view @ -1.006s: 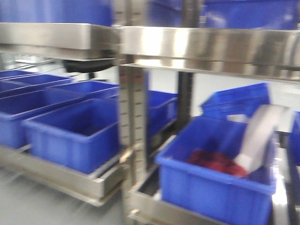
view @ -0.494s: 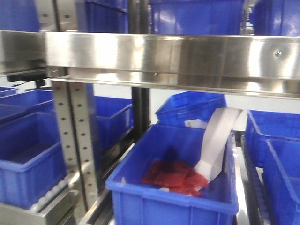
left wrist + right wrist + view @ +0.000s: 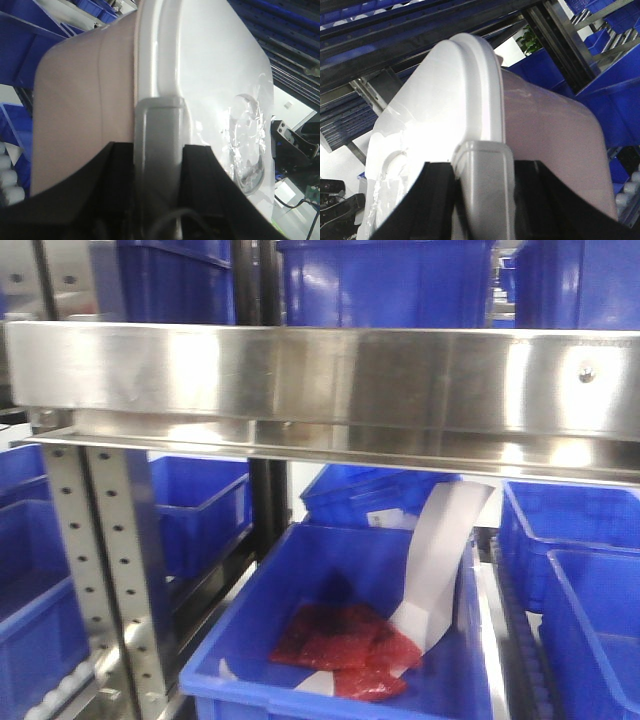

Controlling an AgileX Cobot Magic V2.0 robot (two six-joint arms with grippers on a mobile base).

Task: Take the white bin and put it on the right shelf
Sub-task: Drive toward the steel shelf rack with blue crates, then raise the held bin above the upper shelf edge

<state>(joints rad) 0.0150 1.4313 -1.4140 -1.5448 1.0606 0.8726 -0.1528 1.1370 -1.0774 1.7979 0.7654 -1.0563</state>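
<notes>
Blue plastic bins fill the racks all around. Across the front view runs a shiny stainless-steel shelf rail, with a perforated post at left. A large rounded pinkish-white plastic tub sits close between both wrists, racks behind it. The left gripper and right gripper each clamp its rim. Red packets lie in the near bin

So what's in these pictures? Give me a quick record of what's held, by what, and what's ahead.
held: white bin
left gripper: clamped on the bin's rim
right gripper: clamped on the bin's rim
ahead: steel shelf
on top of it: blue bins
under it: blue bin with red packets and a white strip
</notes>
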